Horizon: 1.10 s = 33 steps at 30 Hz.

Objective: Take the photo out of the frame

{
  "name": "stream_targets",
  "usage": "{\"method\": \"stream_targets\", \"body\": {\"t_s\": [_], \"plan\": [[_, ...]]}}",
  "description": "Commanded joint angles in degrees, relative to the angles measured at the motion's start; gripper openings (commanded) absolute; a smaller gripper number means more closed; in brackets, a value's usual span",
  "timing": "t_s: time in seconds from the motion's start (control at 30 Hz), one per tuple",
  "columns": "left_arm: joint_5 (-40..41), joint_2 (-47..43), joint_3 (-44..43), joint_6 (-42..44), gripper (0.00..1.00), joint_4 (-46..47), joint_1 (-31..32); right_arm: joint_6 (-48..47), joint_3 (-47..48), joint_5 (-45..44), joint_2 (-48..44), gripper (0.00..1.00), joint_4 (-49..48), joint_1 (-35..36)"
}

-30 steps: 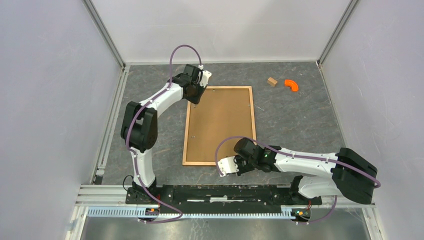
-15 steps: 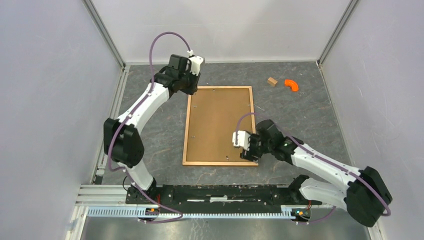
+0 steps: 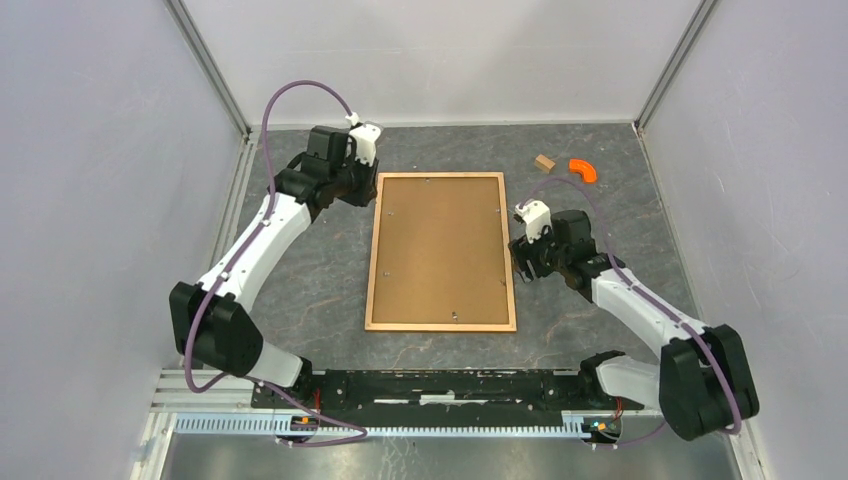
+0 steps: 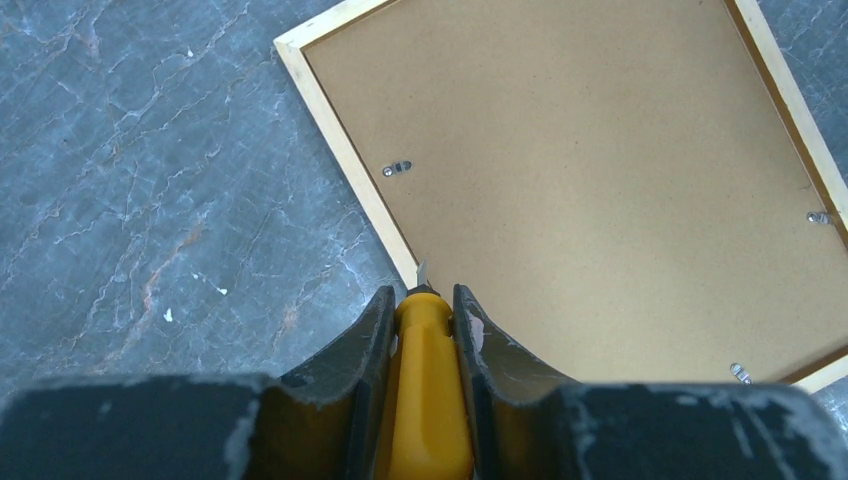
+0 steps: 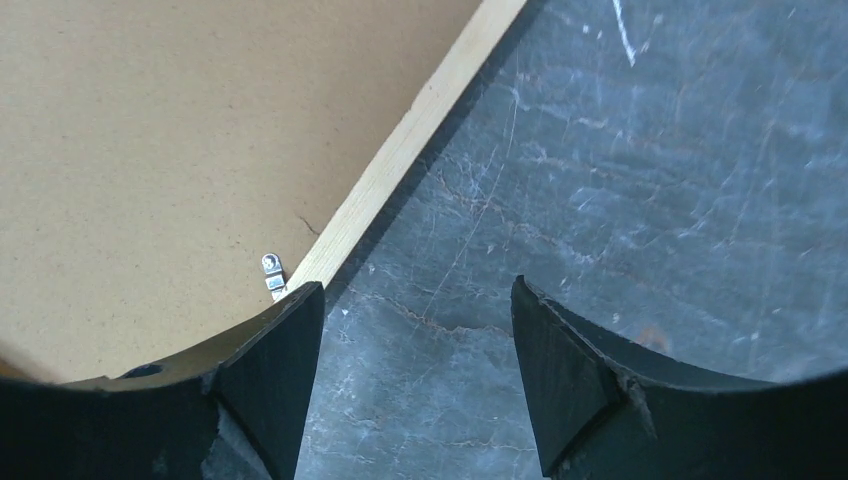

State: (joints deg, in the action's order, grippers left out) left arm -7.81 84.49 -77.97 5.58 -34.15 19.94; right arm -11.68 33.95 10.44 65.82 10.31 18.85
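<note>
1. My left end effector hangs over the far left corner of the dark grey marbled table. Its fingers are narrowed tight around a yellow-handled tool with a small metal tip.
2. That tip points at the left long edge of the large rectangular picture frame with a thin orange-brown wooden border. From the wrist view I cannot tell whether it touches the wood or sits just above it.
3. The frame lies flat and face down in the middle of the table, between my two arms, with its long sides running away from me.
4. A plain brown backing board fills the frame. Small silver metal clips sit along the inner edge of the border.
5. The photo does not show in any view; the board covers the whole opening.
6. My right end effector is spread wide and holds nothing. It hovers just beside the frame's right long edge, with one finger overlapping the border close to a clip and the other over bare table.
7. Near the far right corner lie a small tan wooden block and a curved orange piece, close together and well apart from the frame.
</note>
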Motion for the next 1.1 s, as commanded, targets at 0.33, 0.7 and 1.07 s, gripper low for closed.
{"method": "stream_targets", "body": {"t_s": [0.33, 0.7, 1.07], "plan": [[-2.40, -5.31, 4.70, -3.14, 0.02, 2.42, -1.50, 11.59, 3.65, 0.86, 9.34, 0.73, -8.45, -1.16], [-3.96, -5.79, 5.72, -4.17, 0.02, 3.17, -2.45, 14.55, 6.25, 2.09, 19.68, 0.66, -9.95, -0.12], [-5.19, -5.05, 5.73, -4.84, 0.02, 2.62, -3.18, 4.14, 15.01, 0.73, 28.39, 0.18, -0.81, 1.47]]}}
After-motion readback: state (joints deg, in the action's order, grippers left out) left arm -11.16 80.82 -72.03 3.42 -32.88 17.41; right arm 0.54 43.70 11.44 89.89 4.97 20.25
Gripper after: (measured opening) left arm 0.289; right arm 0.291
